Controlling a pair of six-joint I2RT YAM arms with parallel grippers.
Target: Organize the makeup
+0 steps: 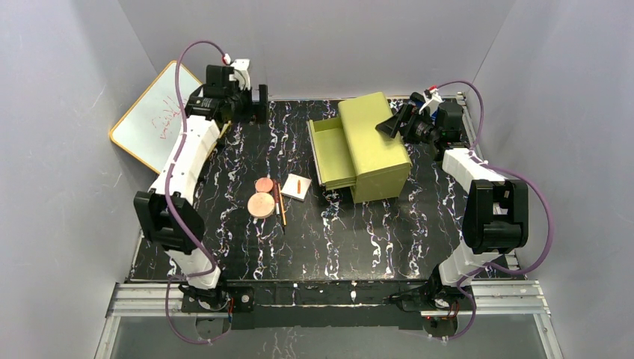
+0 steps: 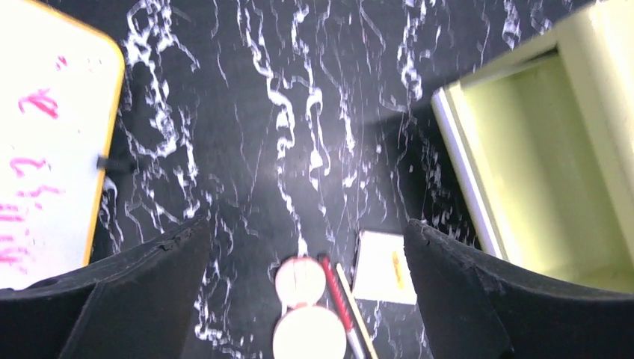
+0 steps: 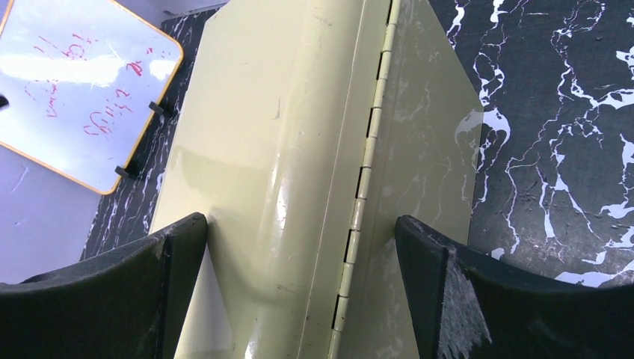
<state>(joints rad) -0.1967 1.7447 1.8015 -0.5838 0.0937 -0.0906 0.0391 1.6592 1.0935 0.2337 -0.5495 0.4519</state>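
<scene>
Both claws stand wide and empty. The left gripper (image 2: 306,228) hangs high up, behind the makeup (image 1: 262,205). The right gripper (image 3: 299,224) hovers over the box (image 1: 370,146), far right. The makeup lies mid-table, left of the open drawer (image 1: 329,153): two discs (image 1: 263,184) touching, sticks (image 1: 279,203) just beside them, palette (image 1: 297,186) to their right.

Likely faults:
- Closing on one disc could nudge its neighbour or roll the sticks.
- The flat palette may slip.
- The right gripper could shove the box.

The bottom edge of the left wrist view cut off the larger disc (image 2: 309,336) and the two sticks (image 2: 335,295). We could not read the blurred pink writing on the whiteboard (image 2: 67,112), and the drawer box (image 3: 299,149) overran the right wrist view.
</scene>
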